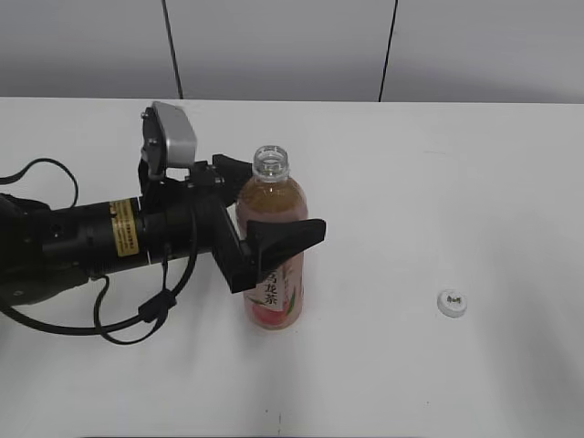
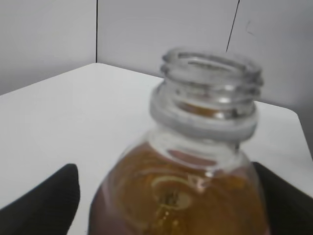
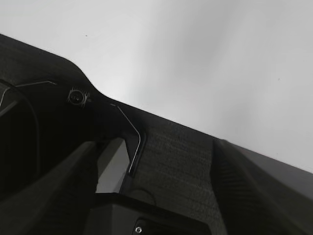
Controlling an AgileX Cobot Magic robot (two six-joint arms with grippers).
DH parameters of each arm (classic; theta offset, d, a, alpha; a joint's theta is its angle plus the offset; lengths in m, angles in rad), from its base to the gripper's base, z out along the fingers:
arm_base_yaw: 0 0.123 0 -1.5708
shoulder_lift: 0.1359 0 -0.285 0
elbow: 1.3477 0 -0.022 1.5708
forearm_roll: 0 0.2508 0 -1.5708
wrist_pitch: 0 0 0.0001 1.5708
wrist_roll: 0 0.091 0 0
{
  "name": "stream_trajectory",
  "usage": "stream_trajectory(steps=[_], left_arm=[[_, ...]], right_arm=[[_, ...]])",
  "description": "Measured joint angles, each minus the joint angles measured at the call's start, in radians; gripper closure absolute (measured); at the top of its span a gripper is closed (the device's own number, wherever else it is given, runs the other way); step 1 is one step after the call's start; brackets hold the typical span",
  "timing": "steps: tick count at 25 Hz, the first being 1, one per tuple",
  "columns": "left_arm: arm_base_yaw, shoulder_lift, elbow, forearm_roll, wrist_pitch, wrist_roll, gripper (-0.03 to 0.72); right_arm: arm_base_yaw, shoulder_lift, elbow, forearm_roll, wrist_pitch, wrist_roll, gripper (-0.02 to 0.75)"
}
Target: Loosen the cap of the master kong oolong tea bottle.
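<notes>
On the white bench [image 1: 383, 383], mid-left: master kong oolong tea bottle [image 1: 272, 246] upright, neck bare and open. Cap [image 1: 451, 302] already off, lying flat on the bench well apart to the right, dark mark up. Left gripper [image 1: 265, 224] reaching in from the left at shoulder height, jaws straddling the bottle, one black finger [image 1: 290, 239] across the front and one behind; jaws wide open, not clamping the plastic. From the left wrist view, only threads and collar ring close up, amber tea below, dark finger tips at both lower corners. Right gripper [image 3: 161, 171] seen only in its own wrist view, dark parts against a pale surface; jaws mostly open.

Judged done as to loosening. Best kept steady and upright with the mouth open; no squeeze, to avoid pushing tea over the rim; jaws kept open while backing away, no sideways drag.
</notes>
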Motion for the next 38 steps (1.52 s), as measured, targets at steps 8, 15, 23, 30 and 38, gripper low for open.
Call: stream_trajectory(steps=[8,15,23,30,38], left_arm=[[0.000,-0.098,0.000,0.000,0.003,-0.029,0.090],[0.000,-0.205,0.000,0.032,0.049,-0.126,0.093],[0.000,-0.400,0.001,0.059,0.174,-0.251,0.097],[0.000,-0.579,0.001,0.131,0.457,-0.347,0.097],[0.000,-0.783,0.001,0.058,1.124,-0.458,0.106]], right_arm=[[0.000,-0.322,0.104,-0.002,-0.014,0.000,0.197],[0.000,-0.475,0.106,-0.002,-0.013,0.000,0.198],[0.000,-0.522,0.106,-0.001,-0.013,-0.026,0.198],[0.000,-0.522,0.106,-0.001,-0.012,-0.026,0.198],[0.000,-0.522,0.106,-0.001,-0.012,-0.027,0.198]])
